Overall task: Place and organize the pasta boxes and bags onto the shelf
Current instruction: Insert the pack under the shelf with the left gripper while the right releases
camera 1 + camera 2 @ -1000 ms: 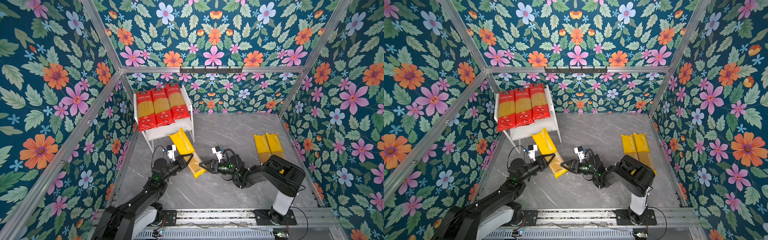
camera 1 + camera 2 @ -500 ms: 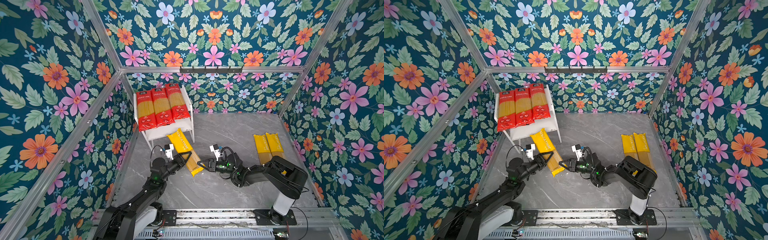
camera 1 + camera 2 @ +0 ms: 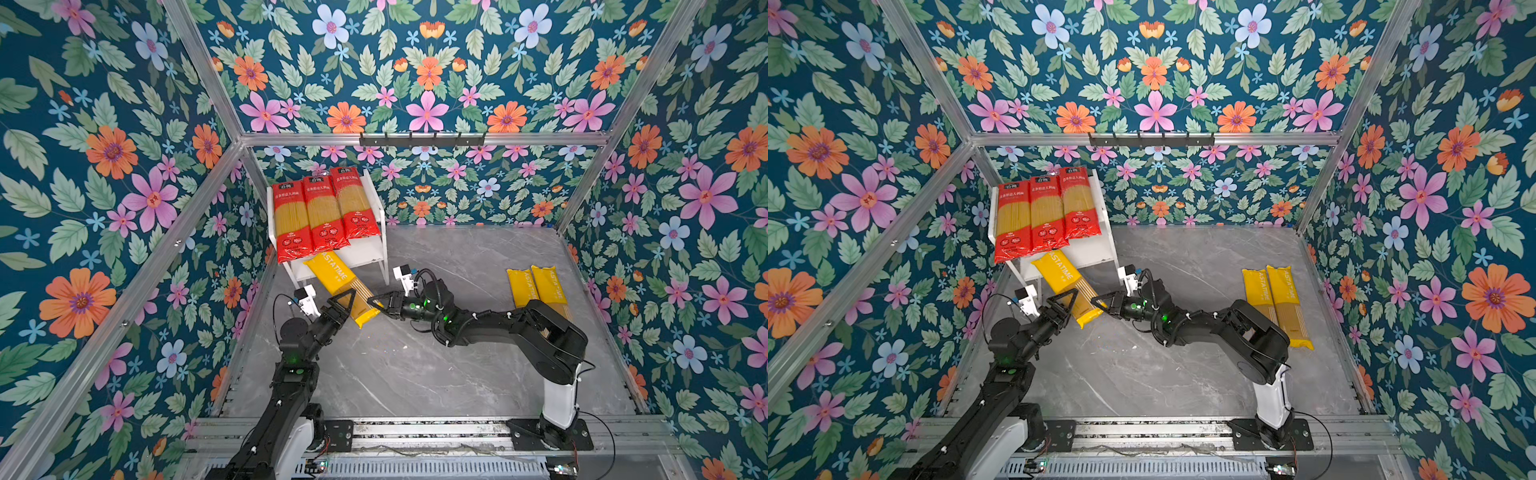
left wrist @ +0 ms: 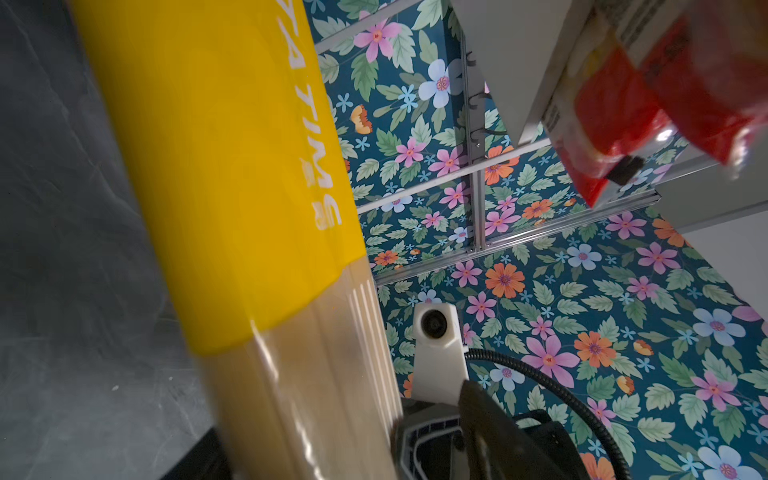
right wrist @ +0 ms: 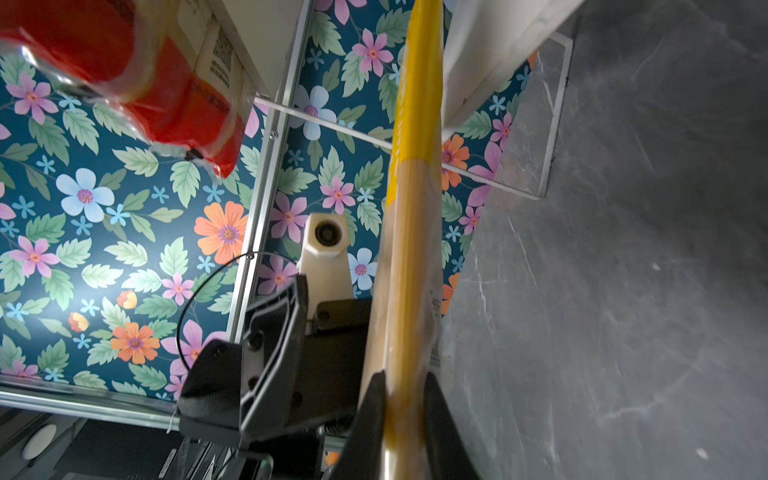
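**Right claw clamps the yellow bag at the shelf, left claw spread wide**

Both top views first: three red bags (image 3: 322,214) lie side by side on the top tier of the shelf (image 3: 377,208), near ends hanging over its front. The yellow bag (image 3: 336,278) slants from the lower tier down toward the bench (image 3: 415,365), its far end tucked under that red overhang. Whether it rests on the board, can't tell. The right claw (image 3: 375,302) is at the bag's near end, and the left claw (image 3: 348,302) is at its other long edge. Off to the right a yellow pair (image 3: 536,286) lies flat on the bench, touching each other, well apart from the shelf.

Left wrist view: the yellow bag fills the frame, running between spread jaws. One dark finger (image 4: 490,428) stands clear of the bag's see-through part, so this claw is wide and grips nothing.

Right wrist view: both fingers (image 5: 370,419) pinch the bag's edge, narrow, holding the yellow bag. The left claw's finger shows beyond, with a gap to the bag.
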You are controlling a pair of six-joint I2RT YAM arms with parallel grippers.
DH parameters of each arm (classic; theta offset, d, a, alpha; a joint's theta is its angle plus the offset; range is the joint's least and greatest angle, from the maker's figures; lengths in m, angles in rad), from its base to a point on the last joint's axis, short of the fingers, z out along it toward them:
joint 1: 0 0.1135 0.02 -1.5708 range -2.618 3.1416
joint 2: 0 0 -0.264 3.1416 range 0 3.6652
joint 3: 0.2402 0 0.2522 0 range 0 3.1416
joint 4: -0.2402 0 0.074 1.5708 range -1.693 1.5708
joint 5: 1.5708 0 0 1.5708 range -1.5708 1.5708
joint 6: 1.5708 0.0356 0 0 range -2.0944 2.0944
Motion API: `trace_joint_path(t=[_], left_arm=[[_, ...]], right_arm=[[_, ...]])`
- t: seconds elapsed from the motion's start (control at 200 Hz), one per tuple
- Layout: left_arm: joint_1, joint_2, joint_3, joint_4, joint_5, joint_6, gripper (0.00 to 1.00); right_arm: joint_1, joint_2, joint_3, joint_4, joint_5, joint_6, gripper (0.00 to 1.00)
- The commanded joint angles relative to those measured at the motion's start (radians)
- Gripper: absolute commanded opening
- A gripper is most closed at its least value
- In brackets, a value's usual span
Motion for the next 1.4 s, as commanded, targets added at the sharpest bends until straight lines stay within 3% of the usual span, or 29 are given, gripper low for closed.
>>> trace_joint_path(t=[0.0, 0.15, 0.265, 0.39, 0.515, 0.635, 0.835, 0.97, 1.125, 1.265, 1.29, 1.305, 1.315, 1.325, 1.365, 1.39], left_arm=[[0.036, -0.021, -0.033, 0.036, -0.035, -0.061, 0.78], [0.082, -0.022, -0.091, 0.152, -0.085, -0.148, 0.83], [0.084, -0.007, -0.084, 0.158, -0.093, -0.133, 0.86], [0.084, 0.008, -0.085, 0.185, -0.092, -0.128, 0.84], [0.085, 0.009, -0.092, 0.208, -0.102, -0.128, 0.81], [0.086, 0.018, -0.096, 0.204, -0.116, -0.115, 0.69], [0.087, 0.056, -0.099, 0.208, -0.135, -0.134, 0.41], [0.107, 0.06, -0.072, 0.173, -0.126, -0.119, 0.31], [0.174, 0.084, -0.014, 0.083, -0.057, -0.067, 0.3], [0.257, 0.144, 0.007, 0.122, 0.026, -0.08, 0.31], [0.27, 0.154, 0.009, 0.133, 0.035, -0.087, 0.32], [0.277, 0.161, 0.01, 0.141, 0.04, -0.088, 0.33], [0.279, 0.164, 0.011, 0.147, 0.043, -0.09, 0.33], [0.283, 0.169, 0.013, 0.152, 0.047, -0.092, 0.34], [0.288, 0.185, 0.019, 0.166, 0.06, -0.093, 0.39], [0.288, 0.191, 0.023, 0.17, 0.068, -0.094, 0.42]], right_arm=[[0.006, 0.046, 0.115, -0.038, 0.113, -0.021, 0.0], [0.025, 0.159, 0.291, -0.125, 0.187, 0.01, 0.0], [0.048, 0.227, 0.417, -0.197, 0.25, 0.015, 0.0], [0.058, 0.28, 0.522, -0.257, 0.253, 0.047, 0.17], [0.054, 0.246, 0.493, -0.27, 0.247, 0.017, 0.33], [0.044, 0.179, 0.399, -0.285, 0.238, -0.015, 0.43], [0.027, 0.06, 0.197, -0.263, 0.264, -0.068, 0.46], [0.022, -0.062, 0.104, -0.413, 0.281, -0.269, 0.46], [0.064, -0.239, 0.038, -0.771, 0.527, -0.666, 0.47], [0.078, -0.37, -0.036, -0.947, 0.827, -0.859, 0.56], [0.077, -0.392, -0.055, -0.953, 0.866, -0.869, 0.64], [0.078, -0.407, -0.068, -0.952, 0.888, -0.869, 0.77], [0.075, -0.415, -0.078, -0.95, 0.903, -0.864, 0.91], [0.074, -0.423, -0.087, -0.947, 0.919, -0.854, 0.97], [0.07, -0.448, -0.132, -0.924, 1.005, -0.789, 0.99], [0.063, -0.463, -0.151, -0.92, 0.992, -0.782, 0.99]])
